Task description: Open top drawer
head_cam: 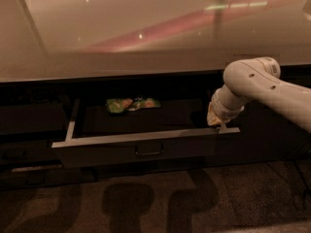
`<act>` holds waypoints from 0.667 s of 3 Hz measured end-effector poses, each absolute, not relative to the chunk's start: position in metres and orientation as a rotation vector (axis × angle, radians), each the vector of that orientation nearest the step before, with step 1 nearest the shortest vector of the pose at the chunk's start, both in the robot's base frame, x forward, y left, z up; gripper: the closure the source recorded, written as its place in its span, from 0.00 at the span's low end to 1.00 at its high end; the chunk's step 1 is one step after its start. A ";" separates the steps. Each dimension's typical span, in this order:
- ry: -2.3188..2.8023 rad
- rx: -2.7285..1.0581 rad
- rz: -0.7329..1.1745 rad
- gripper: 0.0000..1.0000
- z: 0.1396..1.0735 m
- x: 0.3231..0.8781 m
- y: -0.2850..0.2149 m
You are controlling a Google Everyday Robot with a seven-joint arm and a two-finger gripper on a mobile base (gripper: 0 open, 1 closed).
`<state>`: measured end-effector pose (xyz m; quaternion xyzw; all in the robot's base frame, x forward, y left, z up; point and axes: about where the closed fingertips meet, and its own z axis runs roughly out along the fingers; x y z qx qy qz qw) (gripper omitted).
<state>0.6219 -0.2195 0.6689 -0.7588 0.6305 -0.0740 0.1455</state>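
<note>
The top drawer [107,152] stands pulled out under the counter [146,38]'s front edge, with a green packet [132,104] at its back. The gripper [219,123] sits at the drawer's front right corner; whether it grips anything, I cannot tell. If it catches on that rim, it could twist the drawer or push it shut.

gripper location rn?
In the camera view, the gripper is right of centre, at the right end of the front rim of the open top drawer, below the counter edge and right of the green packet inside.

Dim warm light, pink glare on the countertop [146,38], floor [262,193] shadows, jaws pale at right end of top drawer [121,152].
</note>
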 end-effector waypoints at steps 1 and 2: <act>1.820 -2.170 -0.223 0.13 0.670 0.610 -0.223; 1.821 -2.154 -0.224 0.00 0.671 0.604 -0.225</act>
